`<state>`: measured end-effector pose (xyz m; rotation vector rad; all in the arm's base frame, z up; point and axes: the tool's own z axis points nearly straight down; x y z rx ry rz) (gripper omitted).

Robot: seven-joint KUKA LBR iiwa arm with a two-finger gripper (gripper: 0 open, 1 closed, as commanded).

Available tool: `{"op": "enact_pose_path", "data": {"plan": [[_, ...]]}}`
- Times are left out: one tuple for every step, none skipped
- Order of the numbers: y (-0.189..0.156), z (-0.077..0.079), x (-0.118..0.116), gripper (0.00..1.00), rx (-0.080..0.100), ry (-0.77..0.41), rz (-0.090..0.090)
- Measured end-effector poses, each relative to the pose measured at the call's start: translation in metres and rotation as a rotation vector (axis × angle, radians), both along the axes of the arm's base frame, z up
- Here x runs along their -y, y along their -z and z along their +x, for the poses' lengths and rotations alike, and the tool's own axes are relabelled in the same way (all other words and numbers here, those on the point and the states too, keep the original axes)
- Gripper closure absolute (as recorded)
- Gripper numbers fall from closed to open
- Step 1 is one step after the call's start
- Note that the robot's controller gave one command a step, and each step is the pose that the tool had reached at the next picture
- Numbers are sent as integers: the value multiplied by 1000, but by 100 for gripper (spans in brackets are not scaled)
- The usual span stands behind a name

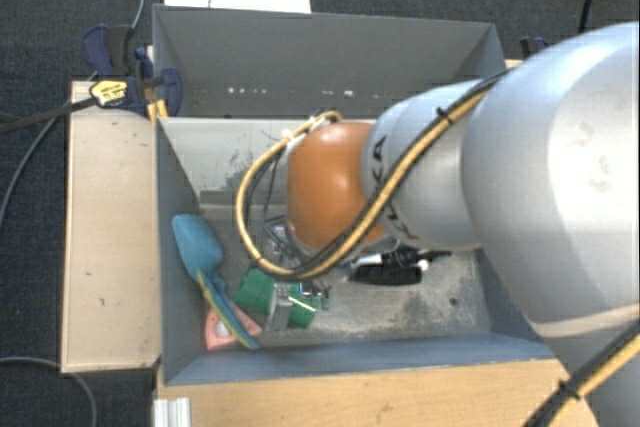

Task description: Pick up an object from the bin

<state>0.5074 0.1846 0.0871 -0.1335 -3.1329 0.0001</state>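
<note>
Grey metal bin [330,65], scuffed floor, and we're looking at the corner nearest the camera. That's where the small green block [254,290] lies, touching or just beside the claw [292,303] on the side away from the arm [560,175]. It's bright green, chunky and squared-off, hard plastic by our guess, and it sits low on the floor. Something paler and greyish meets it on the claw side, and we can't say whether that belongs to the block or to the claw.

The claw itself is tucked under the orange cover [325,185] and the looping cables [248,190], so open or closed, we cannot tell. We can't call the block gripped either.

Our read is that this is the grasp step, with the claw low at the floor and nothing lifted. The next move calls for a firm close on the green block, then a straight lift.

It's crowded out there. Just beyond the block from the claw, a blue scoop [197,242] runs its handle down past a pink piece [218,330] against the wall. A sideways drag could snag either one. Behind the claw, toward the arm, a black marker [390,271] lies well clear.
</note>
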Motion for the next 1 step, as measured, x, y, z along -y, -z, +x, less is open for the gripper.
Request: {"op": "enact_pose_path", "data": {"plan": [[-16,-1,2,0,10,107,3]]}}
